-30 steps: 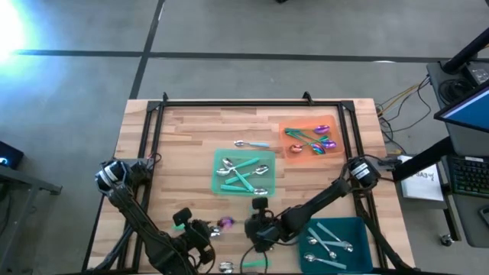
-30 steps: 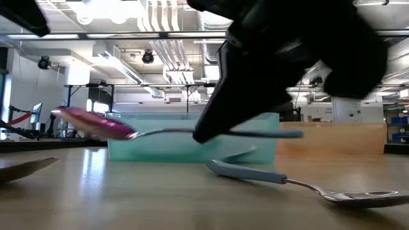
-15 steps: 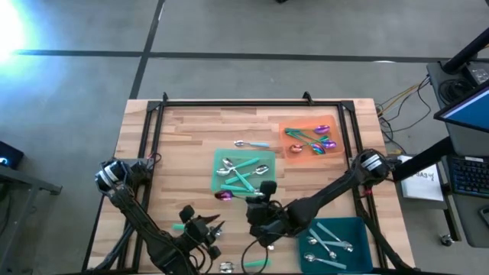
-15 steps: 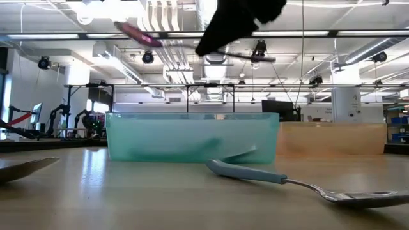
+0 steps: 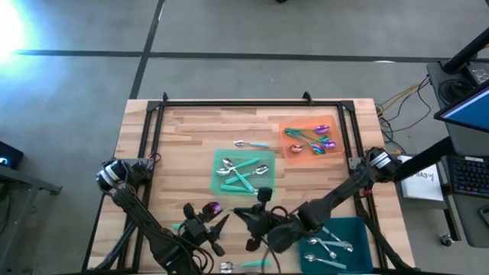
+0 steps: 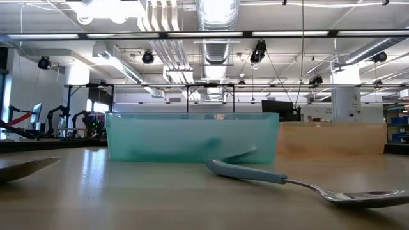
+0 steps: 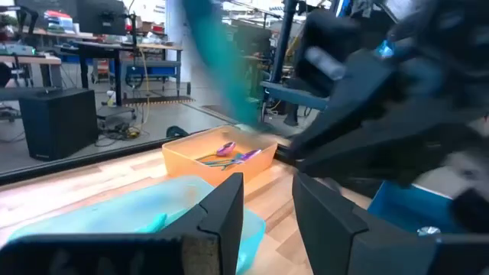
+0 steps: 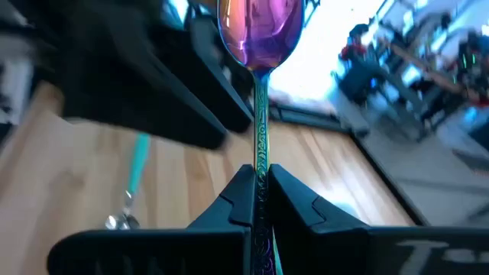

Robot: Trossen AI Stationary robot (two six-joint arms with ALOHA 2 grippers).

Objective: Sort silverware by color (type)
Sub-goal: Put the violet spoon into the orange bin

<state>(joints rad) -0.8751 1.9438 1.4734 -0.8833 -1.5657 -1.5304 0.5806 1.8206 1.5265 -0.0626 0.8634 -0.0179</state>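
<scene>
An iridescent purple spoon is off the table, with my right gripper shut on it. In the high view its head shows near the table's front, left of the right gripper. My left gripper stands close beside it. Its fingers are apart with nothing between them. A green tray holds silver, teal-handled silverware. An orange tray holds purple pieces. A dark teal tray holds silver spoons. Neither gripper shows in the low view. My right gripper pinches the spoon's thin handle between its two fingers. The handle runs along the fingers and back between them, and the head sticks out past the fingertips. The fingers come roughly level from the table's right. The spoon is lifted clear of the table.
A teal-handled spoon lies on the wood behind the green tray. Another spoon lies at the near edge. In the low view a blue-handled spoon lies in front of the green tray. The wood at the far left is bare.
My right gripper has risen from just above the table with the purple spoon, out of the low view's top. The spoon has stayed clamped and its head has swung toward the left arm. My left gripper has turned at the wrist and risen a little.
</scene>
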